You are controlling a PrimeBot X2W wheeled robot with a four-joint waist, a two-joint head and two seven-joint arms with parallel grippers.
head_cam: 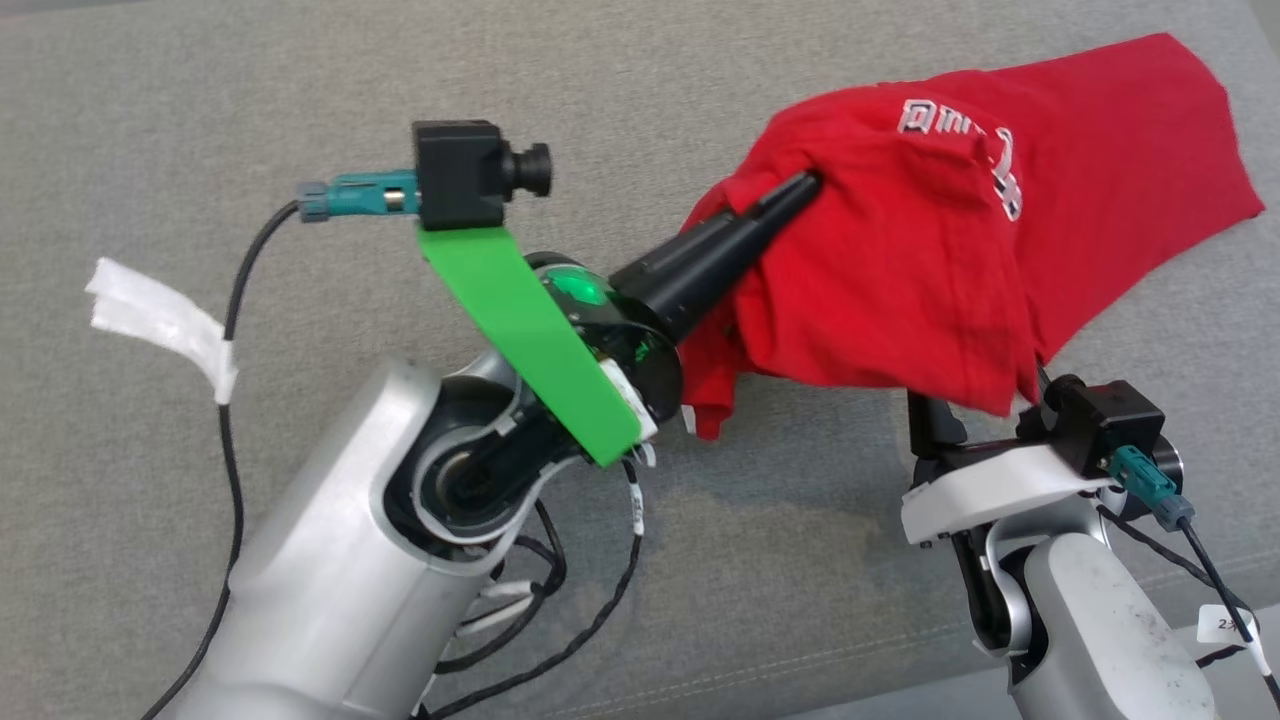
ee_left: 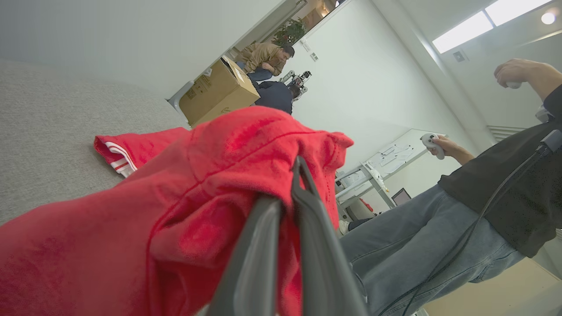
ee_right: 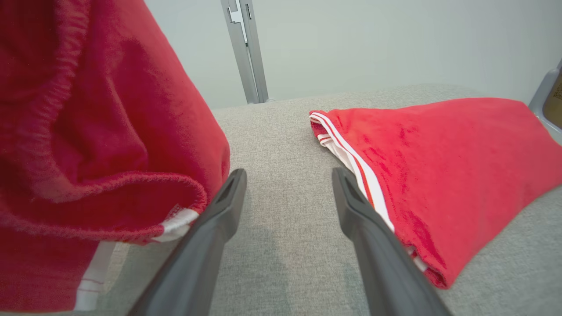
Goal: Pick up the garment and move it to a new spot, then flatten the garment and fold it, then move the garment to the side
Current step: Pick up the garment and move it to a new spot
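Observation:
The red garment (head_cam: 960, 230) with white lettering is bunched up at the upper right of the grey fabric surface (head_cam: 200, 120). My left gripper (head_cam: 800, 185) is shut on a fold at its left edge, lifting it. In the left wrist view the closed left gripper (ee_left: 298, 164) pinches red cloth (ee_left: 175, 210). The garment hangs over my right wrist (head_cam: 1010, 480) and hides that arm's fingers in the head view. In the right wrist view my right gripper (ee_right: 288, 175) stands open over bare surface, with hanging cloth (ee_right: 96, 131) to its left and a white-striped edge (ee_right: 351, 153) by its right finger.
A strip of white tape (head_cam: 160, 320) hangs on the cable at the left. A person (ee_left: 439, 228) holding controllers stands beside the surface. A cardboard box (ee_left: 219, 94) and a grey metal post (ee_right: 246, 48) stand beyond the far edge.

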